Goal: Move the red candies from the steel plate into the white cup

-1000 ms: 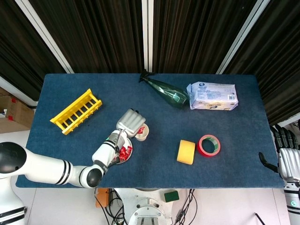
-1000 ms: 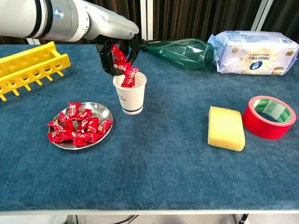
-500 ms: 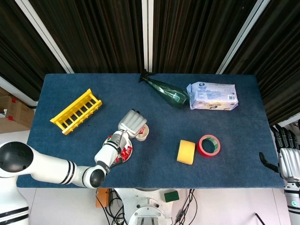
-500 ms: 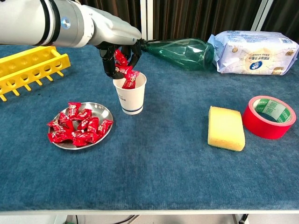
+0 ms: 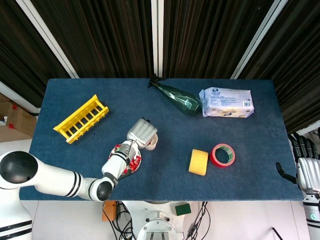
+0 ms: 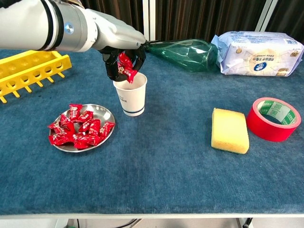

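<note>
Head view: we see the left hand [image 5: 142,133] covering the white cup [image 5: 151,143]; its grip is hidden. The right hand [image 5: 306,170] is parked, fingers apparently extended.
Chest view: fingers pinch red candies [image 6: 125,68] just above the cup's mouth; more lie on the steel plate [image 6: 105,114].
Risk: we judge wrappers could catch the rim and spill, or knuckles tip the cup.
</note>
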Controlling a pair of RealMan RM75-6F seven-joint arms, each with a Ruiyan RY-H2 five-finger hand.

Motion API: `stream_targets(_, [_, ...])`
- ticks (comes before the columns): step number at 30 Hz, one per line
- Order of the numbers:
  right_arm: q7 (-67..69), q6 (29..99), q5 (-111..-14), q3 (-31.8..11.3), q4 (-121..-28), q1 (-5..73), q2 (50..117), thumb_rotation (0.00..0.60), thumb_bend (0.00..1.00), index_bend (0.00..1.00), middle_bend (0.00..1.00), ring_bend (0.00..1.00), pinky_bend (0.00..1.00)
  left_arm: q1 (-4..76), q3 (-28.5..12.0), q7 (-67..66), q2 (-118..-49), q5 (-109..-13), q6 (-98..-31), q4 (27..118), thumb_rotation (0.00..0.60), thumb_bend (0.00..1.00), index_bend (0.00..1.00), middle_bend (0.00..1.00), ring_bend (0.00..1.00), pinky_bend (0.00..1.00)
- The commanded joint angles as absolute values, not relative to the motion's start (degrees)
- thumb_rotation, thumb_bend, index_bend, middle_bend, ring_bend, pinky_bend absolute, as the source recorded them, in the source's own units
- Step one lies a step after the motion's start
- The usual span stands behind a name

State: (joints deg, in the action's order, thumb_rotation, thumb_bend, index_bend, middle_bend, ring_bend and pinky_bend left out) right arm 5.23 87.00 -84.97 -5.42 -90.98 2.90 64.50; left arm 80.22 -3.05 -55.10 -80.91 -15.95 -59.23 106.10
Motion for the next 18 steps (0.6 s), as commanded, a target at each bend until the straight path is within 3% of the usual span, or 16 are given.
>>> stream_targets(1, [5.24,86.93,-84.91,-5.42,-90.98,2.91,64.49,0.6,0.32,0.0,0.0,0.0,0.0,80.29,-3.0,-55.16,-80.98,-15.8,-59.07,106.2,0.6,0.39,0.45,0.52,0.29,0.34])
stream_targets(18, [5.06,86.56,-84.54,-5.44,-91.14,2.99,64.48,0.6,0.32,0.0,0.0,0.0,0.0,80.23,-2.74,-54.7,-81.15,-16.68,-58.84,106.67,0.6,0.38,0.38,0.41,0.29,0.34])
